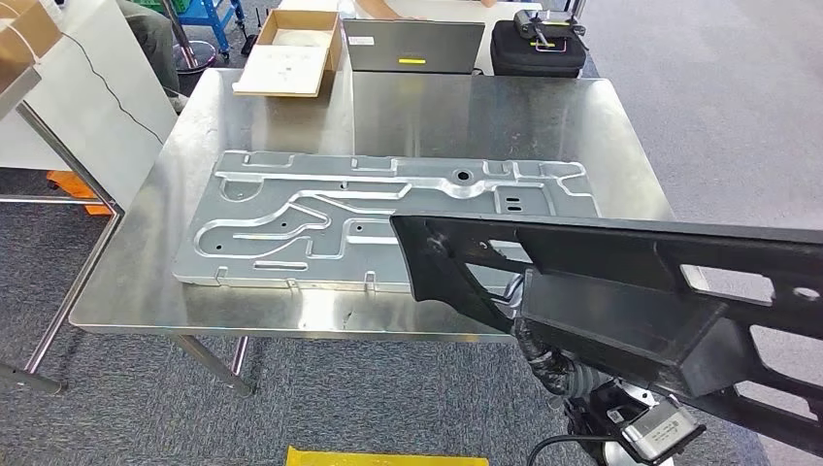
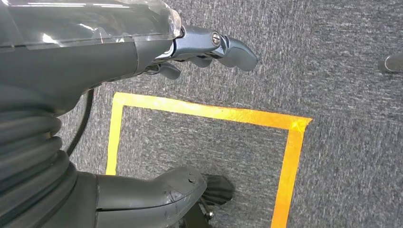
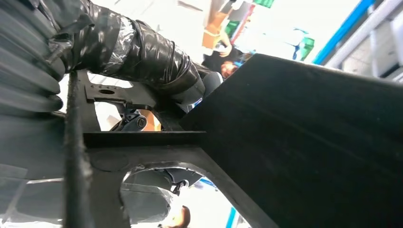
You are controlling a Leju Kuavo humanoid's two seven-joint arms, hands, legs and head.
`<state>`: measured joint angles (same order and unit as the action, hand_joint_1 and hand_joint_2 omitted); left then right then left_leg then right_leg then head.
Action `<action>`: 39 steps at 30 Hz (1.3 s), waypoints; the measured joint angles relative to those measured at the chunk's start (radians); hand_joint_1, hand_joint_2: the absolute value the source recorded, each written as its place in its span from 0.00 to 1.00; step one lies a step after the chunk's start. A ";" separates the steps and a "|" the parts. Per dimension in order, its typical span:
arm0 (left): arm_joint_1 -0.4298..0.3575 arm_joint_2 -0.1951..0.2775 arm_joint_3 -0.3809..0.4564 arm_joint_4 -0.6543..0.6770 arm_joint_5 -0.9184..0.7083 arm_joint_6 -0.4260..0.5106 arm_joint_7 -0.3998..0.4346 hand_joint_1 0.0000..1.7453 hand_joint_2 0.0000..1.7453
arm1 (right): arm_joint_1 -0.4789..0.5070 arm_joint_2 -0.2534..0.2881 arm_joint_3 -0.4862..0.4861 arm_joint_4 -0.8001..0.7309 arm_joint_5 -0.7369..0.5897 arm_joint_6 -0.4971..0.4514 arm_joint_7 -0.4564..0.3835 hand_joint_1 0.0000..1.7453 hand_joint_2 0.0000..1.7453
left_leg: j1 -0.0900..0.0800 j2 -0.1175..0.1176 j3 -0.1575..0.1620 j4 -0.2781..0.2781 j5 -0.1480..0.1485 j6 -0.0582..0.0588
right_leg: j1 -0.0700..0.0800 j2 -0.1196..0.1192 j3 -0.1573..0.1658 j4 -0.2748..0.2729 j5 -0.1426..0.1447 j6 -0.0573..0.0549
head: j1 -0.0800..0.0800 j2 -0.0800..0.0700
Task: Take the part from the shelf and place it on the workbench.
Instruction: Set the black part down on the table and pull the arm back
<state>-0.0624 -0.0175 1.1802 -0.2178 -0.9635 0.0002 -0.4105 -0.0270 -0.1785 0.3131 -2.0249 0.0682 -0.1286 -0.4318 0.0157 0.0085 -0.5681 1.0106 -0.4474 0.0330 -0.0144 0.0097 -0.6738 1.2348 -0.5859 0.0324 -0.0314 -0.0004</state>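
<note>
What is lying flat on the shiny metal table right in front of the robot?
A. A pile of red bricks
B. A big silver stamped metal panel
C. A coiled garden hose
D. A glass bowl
B: a wide silver stamped metal panel lies flat on the steel table.

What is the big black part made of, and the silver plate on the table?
The black part looks like matte moulded plastic, dull with cut-out holes, though I can't be sure. The silver plate looks like stamped sheet metal: bright, with pressed grooves. The table seems to be brushed steel, faintly reflective.
</note>
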 joint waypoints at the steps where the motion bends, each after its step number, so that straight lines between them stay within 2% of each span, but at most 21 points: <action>1: 0.000 0.000 0.001 0.000 -0.002 -0.001 0.000 0.00 1.00 | -0.002 -0.003 -0.003 0.004 0.011 -0.008 0.009 1.00 1.00 | 0.000 0.001 -0.001 0.000 0.000 0.000 | -0.002 -0.001 -0.021 0.039 -0.009 0.003 | 0.000 0.000; 2: 0.000 0.000 0.001 0.000 -0.004 -0.003 -0.001 0.00 1.00 | -0.006 -0.006 -0.010 0.009 0.023 -0.021 0.020 1.00 1.00 | 0.000 0.002 -0.001 0.001 -0.001 -0.001 | -0.004 -0.003 -0.027 0.045 0.001 0.005 | 0.000 0.000; 3: 0.000 0.000 0.001 0.000 -0.007 -0.006 -0.002 0.00 1.00 | -0.014 -0.011 -0.019 0.016 0.034 -0.035 0.032 1.00 1.00 | 0.000 0.002 0.000 0.001 -0.001 -0.002 | -0.005 -0.004 -0.012 0.012 0.030 0.006 | 0.000 0.000; 4: -0.001 0.000 0.001 0.000 -0.009 -0.008 -0.003 0.00 1.00 | -0.025 -0.016 -0.034 0.026 0.043 -0.052 0.044 1.00 1.00 | 0.000 0.002 0.001 0.002 -0.002 -0.003 | -0.007 -0.007 0.020 -0.052 0.067 0.005 | 0.000 0.000; 6: -0.003 0.000 0.001 0.000 -0.012 -0.013 -0.005 0.00 1.00 | -0.051 -0.024 -0.074 0.050 0.062 -0.085 0.068 1.00 1.00 | -0.002 0.002 0.004 0.004 -0.004 -0.011 | -0.005 -0.013 0.083 -0.179 0.116 -0.004 | 0.000 0.000; 8: -0.005 0.000 0.001 0.000 -0.013 -0.016 -0.005 0.00 1.00 | -0.071 -0.030 -0.123 0.082 0.101 -0.116 0.100 1.00 1.00 | -0.004 0.002 0.004 0.003 -0.005 -0.022 | 0.002 -0.014 0.101 -0.222 0.122 -0.015 | 0.000 0.000; 11: -0.006 0.001 0.001 0.000 -0.023 -0.018 -0.003 0.00 1.00 | -0.098 -0.042 -0.189 0.149 0.213 -0.170 0.172 1.00 1.00 | -0.004 0.002 0.001 0.009 -0.012 -0.040 | 0.000 -0.010 0.102 -0.230 0.130 -0.034 | 0.000 0.000; 13: -0.008 0.002 0.001 0.000 -0.037 -0.019 0.000 0.00 1.00 | -0.138 -0.058 -0.220 0.216 0.327 -0.223 0.252 1.00 1.00 | -0.003 0.000 -0.029 0.076 -0.054 -0.046 | -0.004 -0.009 0.103 -0.236 0.136 -0.048 | 0.000 0.000; 15: -0.011 0.004 0.001 0.000 -0.051 -0.021 0.007 0.00 1.00 | -0.205 -0.086 -0.251 0.320 0.421 -0.262 0.327 1.00 1.00 | -0.003 -0.001 -0.092 0.207 -0.117 -0.047 | 0.000 -0.008 0.099 -0.236 0.137 -0.054 | 0.000 0.000; 17: -0.015 0.005 0.000 0.000 -0.060 -0.022 0.014 0.00 1.00 | -0.269 -0.117 -0.292 0.434 0.446 -0.273 0.344 1.00 1.00 | -0.003 -0.002 -0.137 0.289 -0.135 -0.047 | 0.004 -0.007 0.097 -0.233 0.137 -0.055 | 0.000 0.000; 18: -0.016 0.005 0.000 0.000 -0.063 -0.022 0.016 0.00 1.00 | -0.292 -0.128 -0.314 0.481 0.446 -0.276 0.340 1.00 1.00 | -0.003 -0.002 -0.133 0.275 -0.114 -0.045 | 0.005 -0.007 0.097 -0.232 0.137 -0.054 | 0.000 0.000; 20: -0.017 0.006 0.000 0.000 -0.066 -0.023 0.019 0.00 1.00 | -0.325 -0.140 -0.347 0.544 0.446 -0.286 0.336 1.00 1.00 | -0.005 -0.004 -0.077 0.151 -0.042 -0.034 | 0.008 -0.007 0.100 -0.228 0.133 -0.052 | 0.000 0.000; 22: -0.022 0.009 -0.001 0.000 -0.070 -0.023 0.020 0.00 1.00 | -0.348 -0.148 -0.368 0.585 0.447 -0.293 0.338 1.00 1.00 | -0.009 -0.007 -0.026 0.041 -0.001 -0.023 | 0.011 -0.006 0.098 -0.223 0.130 -0.045 | 0.000 0.000; 27: -0.031 0.011 -0.008 0.000 -0.082 -0.026 0.023 0.00 1.00 | -0.412 -0.194 -0.387 0.672 0.530 -0.297 0.374 1.00 1.00 | -0.010 -0.006 -0.008 -0.003 0.010 -0.003 | 0.007 -0.006 0.087 -0.205 0.115 -0.017 | 0.000 0.000; 30: -0.043 0.011 -0.016 0.000 -0.092 -0.033 0.030 0.00 1.00 | -0.499 -0.233 -0.364 0.761 0.730 -0.279 0.430 1.00 1.00 | -0.006 -0.001 -0.005 -0.014 0.017 0.006 | -0.001 -0.007 0.009 -0.048 0.036 0.000 | 0.000 0.000; 32: -0.051 0.011 -0.023 0.000 -0.100 -0.037 0.037 0.00 1.00 | -0.567 -0.243 -0.324 0.836 0.866 -0.246 0.461 1.00 1.00 | -0.005 0.002 -0.005 -0.014 0.016 0.005 | -0.007 -0.008 -0.046 0.047 0.014 0.009 | 0.000 0.000; 33: -0.057 0.011 -0.028 0.000 -0.103 -0.038 0.040 0.00 1.00 | -0.600 -0.244 -0.295 0.876 0.930 -0.233 0.471 1.00 1.00 | -0.004 0.003 -0.004 -0.013 0.015 0.003 | -0.012 -0.009 -0.049 0.042 0.032 0.013 | 0.000 0.000; 34: -0.063 0.011 -0.032 0.000 -0.106 -0.039 0.043 0.00 1.00 | -0.632 -0.244 -0.263 0.916 0.987 -0.224 0.478 1.00 1.00 | -0.002 0.003 -0.003 -0.010 0.014 0.000 | -0.017 -0.010 -0.030 -0.003 0.068 0.017 | 0.000 0.000; 36: -0.074 0.010 -0.039 0.000 -0.110 -0.039 0.046 0.00 1.00 | -0.689 -0.243 -0.198 0.988 1.071 -0.218 0.487 1.00 1.00 | 0.000 0.002 -0.005 -0.001 0.008 -0.010 | -0.023 -0.013 0.032 -0.139 0.135 0.022 | 0.000 0.000; 37: -0.079 0.010 -0.043 0.000 -0.112 -0.040 0.047 0.00 1.00 | -0.714 -0.242 -0.169 1.018 1.098 -0.212 0.487 1.00 1.00 | -0.001 0.000 -0.008 0.004 0.005 -0.017 | -0.022 -0.013 0.054 -0.186 0.151 0.019 | 0.000 0.000; 39: -0.082 0.011 -0.048 0.000 -0.115 -0.043 0.048 0.00 1.00 | -0.766 -0.231 -0.110 1.080 1.154 -0.177 0.474 1.00 1.00 | -0.004 -0.003 -0.014 0.008 0.004 -0.029 | -0.014 -0.010 0.062 -0.208 0.147 0.004 | 0.000 0.000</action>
<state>-0.1447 -0.0066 1.1320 -0.2177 -1.0781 -0.0432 -0.3627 -0.7934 -0.4095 0.2033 -0.9452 1.2218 -0.3058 0.0417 0.0118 0.0057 -0.5822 1.0185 -0.4430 0.0036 -0.0287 -0.0004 -0.6118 1.0266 -0.4385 0.0359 -0.0316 -0.0004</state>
